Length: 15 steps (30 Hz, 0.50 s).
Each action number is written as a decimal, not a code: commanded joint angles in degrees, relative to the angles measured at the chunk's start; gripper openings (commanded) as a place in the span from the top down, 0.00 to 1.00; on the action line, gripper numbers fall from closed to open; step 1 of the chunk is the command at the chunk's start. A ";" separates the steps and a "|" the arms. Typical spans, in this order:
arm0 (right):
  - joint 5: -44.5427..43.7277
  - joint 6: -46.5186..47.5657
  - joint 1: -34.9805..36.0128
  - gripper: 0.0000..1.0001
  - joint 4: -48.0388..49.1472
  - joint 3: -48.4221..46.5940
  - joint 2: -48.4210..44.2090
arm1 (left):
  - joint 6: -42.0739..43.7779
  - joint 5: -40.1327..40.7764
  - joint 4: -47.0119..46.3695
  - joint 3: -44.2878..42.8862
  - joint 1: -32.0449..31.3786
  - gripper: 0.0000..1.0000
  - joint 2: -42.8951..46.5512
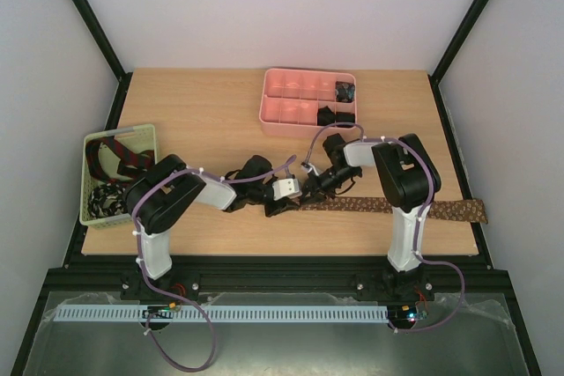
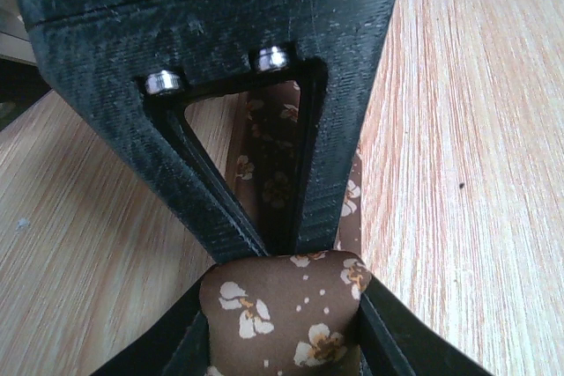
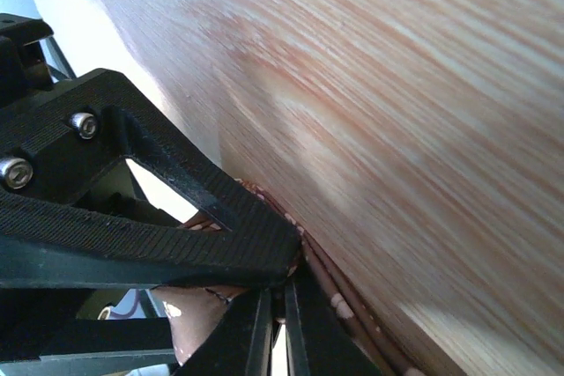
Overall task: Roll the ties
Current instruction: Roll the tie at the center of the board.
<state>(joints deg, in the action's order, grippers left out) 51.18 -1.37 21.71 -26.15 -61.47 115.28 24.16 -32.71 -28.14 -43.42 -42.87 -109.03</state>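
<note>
left jaws grip brown floral tie [image 2: 282, 314] fold on wooden table [image 2: 467, 129]

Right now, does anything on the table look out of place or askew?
Only the brown tie: its wide end seems to poke past the right edge of the table, so it may slip or drag. The tray and basket look fine; nothing spilled.

There's the brown floral-print cloth tie [image 2: 282, 314], matt and soft; right gripper [image 2: 275, 248], rough ridged black plastic, shiny metal screws [image 2: 163, 82]; pale wooden table [image 2: 458, 129] at three o'clock, smooth, streaky.
</note>
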 commanded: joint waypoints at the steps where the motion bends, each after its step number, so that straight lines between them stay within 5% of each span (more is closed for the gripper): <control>1: -7.11 2.42 -0.53 0.93 -5.48 0.57 -2.48 | 4.15 8.76 9.30 1.34 -0.28 0.71 -1.19; 8: 0.67 0.00 -3.22 0.63 -7.89 0.75 -9.00 | 4.86 9.28 11.24 1.03 -0.44 0.70 -1.69; 15: 2.91 -6.66 -0.01 0.63 -0.28 1.24 -7.34 | 5.18 9.22 11.59 1.15 -0.45 0.68 -1.53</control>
<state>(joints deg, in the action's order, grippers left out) 52.10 -4.73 19.75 -27.73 -61.10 106.65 27.70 -29.28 -25.74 -43.99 -43.51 -108.14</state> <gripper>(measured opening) 0.384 0.315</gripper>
